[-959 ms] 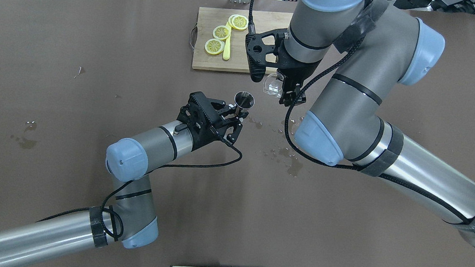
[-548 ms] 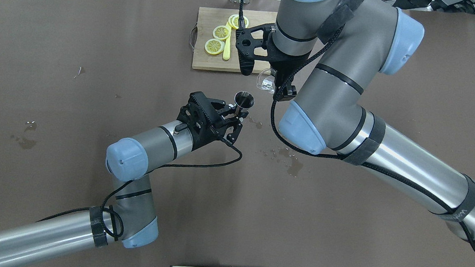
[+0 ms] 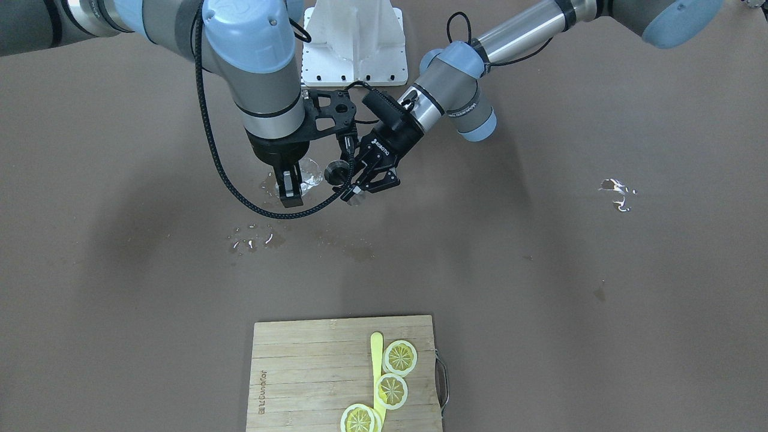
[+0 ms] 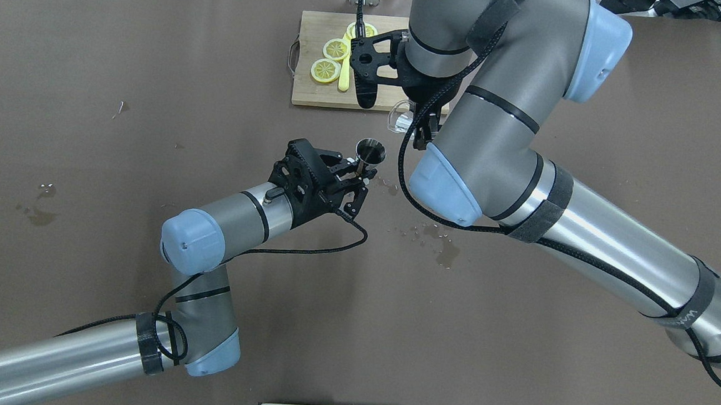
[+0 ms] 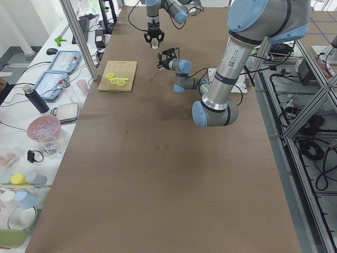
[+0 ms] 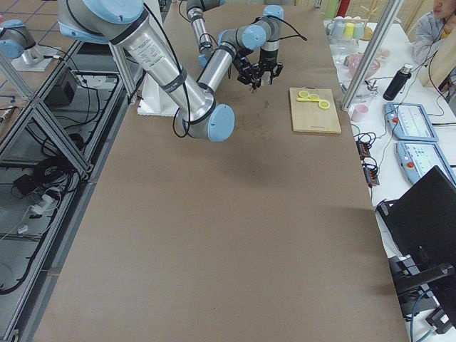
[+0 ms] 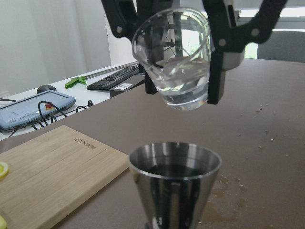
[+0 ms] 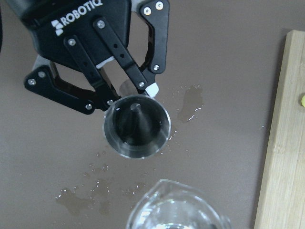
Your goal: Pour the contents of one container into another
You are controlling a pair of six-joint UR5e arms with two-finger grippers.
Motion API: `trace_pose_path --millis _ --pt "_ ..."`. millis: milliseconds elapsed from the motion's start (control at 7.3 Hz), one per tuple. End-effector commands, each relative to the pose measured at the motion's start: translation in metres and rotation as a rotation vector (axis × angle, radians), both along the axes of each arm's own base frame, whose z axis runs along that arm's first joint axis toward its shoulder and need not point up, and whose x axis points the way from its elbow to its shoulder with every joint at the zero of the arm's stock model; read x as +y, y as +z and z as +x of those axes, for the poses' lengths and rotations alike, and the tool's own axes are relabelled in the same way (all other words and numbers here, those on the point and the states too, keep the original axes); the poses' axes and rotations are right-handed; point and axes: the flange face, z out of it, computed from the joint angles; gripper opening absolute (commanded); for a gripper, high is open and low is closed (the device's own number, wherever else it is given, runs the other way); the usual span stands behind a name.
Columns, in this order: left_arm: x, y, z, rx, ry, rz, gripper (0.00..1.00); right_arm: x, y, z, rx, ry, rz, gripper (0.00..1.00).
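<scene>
The pour hasn't begun, I'd say — this looks like the approach. The right gripper point(image 7: 180, 78) has the small clear glass point(image 7: 172, 52) pinched by its sides, a finger pressed on each flank, and carries it in the air with a little water lying in the bottom. The glass leans only slightly, nothing running over its lip.

The left gripper point(image 4: 356, 177) is clamped on the narrow waist of the metal jigger point(image 4: 370, 152) and holds it upright, mouth up. I cannot tell whether its foot touches the table point(image 4: 154, 90), nor whether the dark inside holds any liquid.

From overhead the glass sits near the jigger but to one side, towards the cutting board point(image 4: 317, 94) with its lemon slices point(image 4: 325, 70). Its rim is not over the jigger's mouth; the right wrist camera shows the two rims apart.

So the next move calls for bringing the lip above that small opening, low and close, then tipping slowly. The target is narrow — and the wet patches point(image 4: 447, 251) on the table hint how easily water misses.
</scene>
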Motion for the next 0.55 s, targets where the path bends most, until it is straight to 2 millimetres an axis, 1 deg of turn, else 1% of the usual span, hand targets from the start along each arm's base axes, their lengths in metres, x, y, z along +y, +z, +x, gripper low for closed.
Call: trace_pose_path --millis 0,137,411 --pt "0.0 0.0 0.0 0.0 0.0 0.0 0.0 0.0008 -0.0029 0.0001 0.019 0.006 -0.016 0.0" --pt "0.0 0.0 0.0 0.0 0.0 0.0 0.0 0.002 -0.0086 0.0005 0.035 0.007 -0.025 0.0" --pt "-0.0022 0.003 -0.0002 -0.006 -0.003 -0.002 0.0 0.0036 -0.0062 0.0009 0.061 0.006 -0.047 0.0"
